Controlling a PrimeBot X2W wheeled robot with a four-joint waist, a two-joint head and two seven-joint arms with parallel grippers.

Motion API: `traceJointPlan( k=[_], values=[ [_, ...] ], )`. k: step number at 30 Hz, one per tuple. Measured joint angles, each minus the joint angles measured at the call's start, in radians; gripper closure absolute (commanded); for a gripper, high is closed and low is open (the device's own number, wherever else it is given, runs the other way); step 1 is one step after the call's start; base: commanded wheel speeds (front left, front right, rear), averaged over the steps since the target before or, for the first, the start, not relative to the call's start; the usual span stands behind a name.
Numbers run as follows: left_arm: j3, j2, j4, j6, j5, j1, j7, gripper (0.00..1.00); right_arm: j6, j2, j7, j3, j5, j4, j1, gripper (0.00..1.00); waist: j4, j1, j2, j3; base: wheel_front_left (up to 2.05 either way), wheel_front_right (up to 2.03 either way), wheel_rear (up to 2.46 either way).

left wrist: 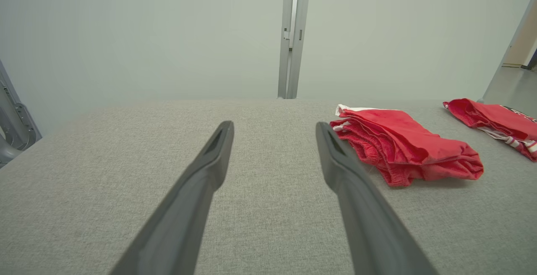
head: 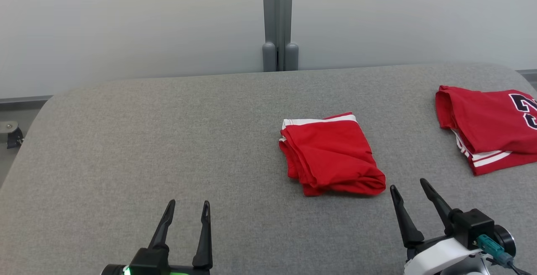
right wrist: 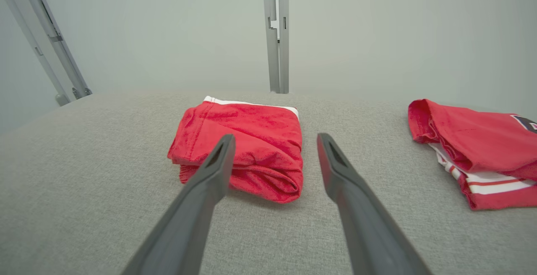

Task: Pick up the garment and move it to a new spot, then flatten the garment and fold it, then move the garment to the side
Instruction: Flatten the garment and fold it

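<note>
Grey table (head: 126, 149) bearing a folded red garment (head: 331, 157).
The garment lies right of centre, a second red jersey (head: 486, 128) further right; left gripper (head: 188, 203) and right gripper (head: 407, 184) hover nearer, fingers spread, holding nothing.

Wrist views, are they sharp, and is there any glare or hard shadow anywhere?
Left wrist view: wide-angle stretch makes the jaws loom, folded garment sharp. Right wrist view: same stretch, faint soft shadow under the garment's near edge. Head view: even, diffuse light, no glare.
</note>
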Motion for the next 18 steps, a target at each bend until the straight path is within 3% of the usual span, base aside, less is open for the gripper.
traceJointPlan(
  k=[4,18],
  values=[
    [0.009,0.0,-0.024,0.004,0.02,0.007,0.0,0.0,0.0,0.036,0.0,-0.03,-0.038,-0.07,0.04,0.0,0.0,0.0,0.0,-0.008,0.0,0.0,0.0],
    [0.02,0.0,-0.052,0.013,0.042,0.043,0.0,0.0,0.0,0.052,0.0,-0.07,-0.041,-0.091,0.09,0.0,0.011,0.0,0.0,-0.017,0.0,0.0,0.0]
  ],
)
